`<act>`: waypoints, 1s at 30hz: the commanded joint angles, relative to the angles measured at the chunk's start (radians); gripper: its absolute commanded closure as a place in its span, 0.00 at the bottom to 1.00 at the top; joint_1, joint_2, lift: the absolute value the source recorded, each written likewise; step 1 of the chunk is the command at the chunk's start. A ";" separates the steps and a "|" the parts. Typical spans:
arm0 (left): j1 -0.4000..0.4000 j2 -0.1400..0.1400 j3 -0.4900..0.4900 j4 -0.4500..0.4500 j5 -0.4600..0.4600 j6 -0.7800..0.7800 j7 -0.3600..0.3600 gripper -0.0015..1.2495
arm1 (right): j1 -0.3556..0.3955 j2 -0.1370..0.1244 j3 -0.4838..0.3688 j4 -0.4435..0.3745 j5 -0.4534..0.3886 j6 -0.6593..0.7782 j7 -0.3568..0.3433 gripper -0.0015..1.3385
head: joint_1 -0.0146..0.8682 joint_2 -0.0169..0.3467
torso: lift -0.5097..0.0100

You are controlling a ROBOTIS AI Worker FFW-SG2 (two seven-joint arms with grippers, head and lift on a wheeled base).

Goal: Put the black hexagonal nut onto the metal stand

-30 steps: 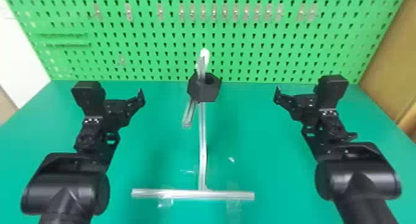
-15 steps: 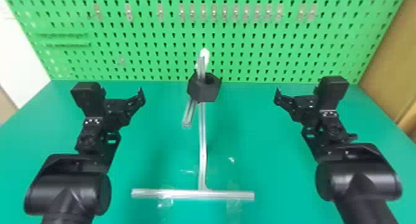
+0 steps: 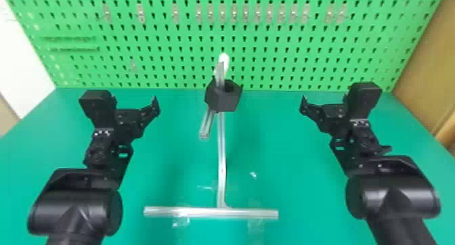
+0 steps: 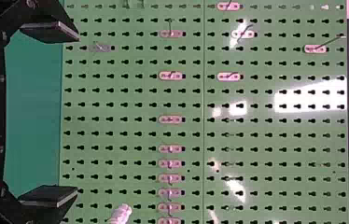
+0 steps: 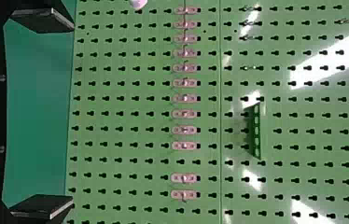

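Observation:
My left gripper is held over the table left of the metal stand, and my right gripper is at about the same height on its right. The black hexagonal nut is up at the stand's upper part, beside its post, its hole facing upward; whether it rests on the bar there I cannot tell. Neither gripper touches it. In the left wrist view the left gripper has its fingers wide apart with nothing between them. The right gripper is likewise open and holds nothing in the right wrist view.
A green pegboard with small hooks stands behind the green table. The stand's crossbar lies near the front, with clear tape around it. A short metal bar juts forward below the nut. Brown panelling is at the right.

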 commanded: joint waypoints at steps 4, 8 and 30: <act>0.003 0.000 -0.002 0.000 0.002 -0.002 0.000 0.10 | 0.003 0.004 0.002 -0.005 -0.020 0.009 0.000 0.02 | 0.80 0.27 | 0.98; 0.000 0.000 -0.005 0.000 0.000 -0.005 0.000 0.10 | 0.005 0.007 0.003 -0.010 -0.043 0.012 -0.017 0.02 | 0.80 0.27 | 0.98; -0.005 0.000 -0.009 0.003 -0.001 -0.008 0.006 0.10 | 0.005 0.009 0.018 0.008 -0.097 -0.017 -0.055 0.02 | 0.80 0.27 | 0.98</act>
